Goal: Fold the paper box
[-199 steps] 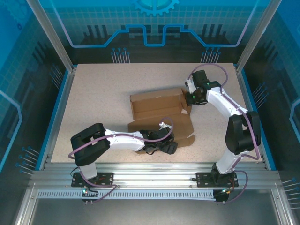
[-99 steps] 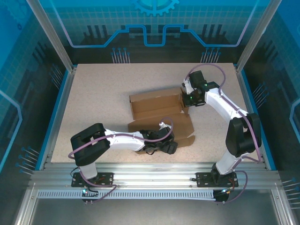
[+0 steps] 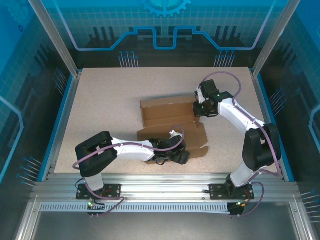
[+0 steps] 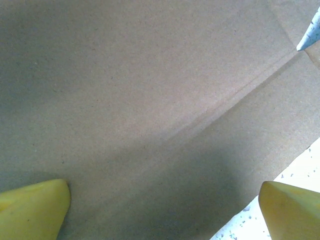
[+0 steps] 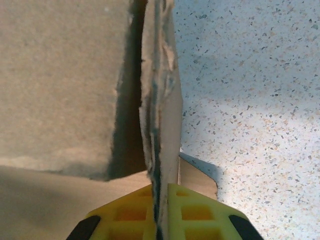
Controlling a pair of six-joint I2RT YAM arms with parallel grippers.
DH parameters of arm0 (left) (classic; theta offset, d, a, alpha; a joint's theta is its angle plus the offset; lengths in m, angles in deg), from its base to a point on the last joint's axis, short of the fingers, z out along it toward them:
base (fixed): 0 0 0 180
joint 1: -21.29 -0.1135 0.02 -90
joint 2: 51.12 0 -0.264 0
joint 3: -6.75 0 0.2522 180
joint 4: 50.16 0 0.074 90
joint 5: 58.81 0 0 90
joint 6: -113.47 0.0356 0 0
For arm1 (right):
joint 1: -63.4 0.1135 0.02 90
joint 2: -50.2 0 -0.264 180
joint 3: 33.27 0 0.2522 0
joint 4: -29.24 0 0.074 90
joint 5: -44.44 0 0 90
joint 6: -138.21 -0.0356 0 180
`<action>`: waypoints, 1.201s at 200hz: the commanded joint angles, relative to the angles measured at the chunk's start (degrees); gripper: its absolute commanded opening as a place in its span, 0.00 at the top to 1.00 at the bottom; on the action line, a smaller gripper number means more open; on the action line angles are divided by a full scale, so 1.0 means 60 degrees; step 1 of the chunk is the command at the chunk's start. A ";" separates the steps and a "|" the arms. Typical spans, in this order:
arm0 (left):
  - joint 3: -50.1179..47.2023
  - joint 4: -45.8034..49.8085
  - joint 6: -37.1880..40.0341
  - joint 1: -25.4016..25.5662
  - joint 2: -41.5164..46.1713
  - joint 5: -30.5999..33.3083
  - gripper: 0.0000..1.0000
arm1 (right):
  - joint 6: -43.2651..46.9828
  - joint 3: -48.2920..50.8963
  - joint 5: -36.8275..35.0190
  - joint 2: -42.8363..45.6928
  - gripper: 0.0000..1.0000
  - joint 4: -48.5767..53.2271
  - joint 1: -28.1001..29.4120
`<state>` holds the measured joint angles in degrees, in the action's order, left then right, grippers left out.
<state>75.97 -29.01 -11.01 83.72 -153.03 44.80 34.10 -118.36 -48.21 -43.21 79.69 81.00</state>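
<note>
**Brown die-cut cardboard box (image 3: 167,117): turn the pinched flap on its crease**

It lies half formed, mid speckled surface (image 3: 110,95). Our right end effector (image 5: 160,200) pinches its right end flap; our left end effector (image 4: 165,210), spread wide, sits low over the near panel. We would pivot slowly, panel pinned.

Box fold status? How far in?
Partway. Done: the paper box has its far walls standing. In hand: the right gripper is shut on the box's right end wall; the left gripper is open over the flat near panel. Left: that panel and its tabs are not yet folded over.
</note>
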 commanded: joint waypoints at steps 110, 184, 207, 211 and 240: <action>0.1005 0.2233 0.0625 -0.0700 0.3596 -0.1743 0.02 | 0.0534 0.0904 0.0003 -0.0030 0.97 -0.1533 0.0721; 0.2197 0.4447 0.1157 -0.4882 0.5229 -0.3313 0.02 | 0.2636 -0.0970 0.1787 -0.1572 0.97 -0.1673 0.1142; 0.2421 0.4069 0.1325 -0.5914 0.4590 -0.4020 0.02 | 0.3113 -0.1540 0.1987 -0.2014 0.96 -0.1573 0.1400; 0.2523 0.4015 0.1370 -0.6073 0.4438 -0.4108 0.02 | 0.3174 -0.1638 0.2009 -0.2083 0.97 -0.1540 0.1429; 0.2884 0.2915 0.1196 -0.6797 0.3192 -0.4694 0.02 | 0.3358 -0.2116 0.1929 -0.2393 0.96 -0.1290 0.1609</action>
<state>90.86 -7.02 -4.56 45.91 -128.79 22.90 51.21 -128.06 -38.60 -55.86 69.42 89.44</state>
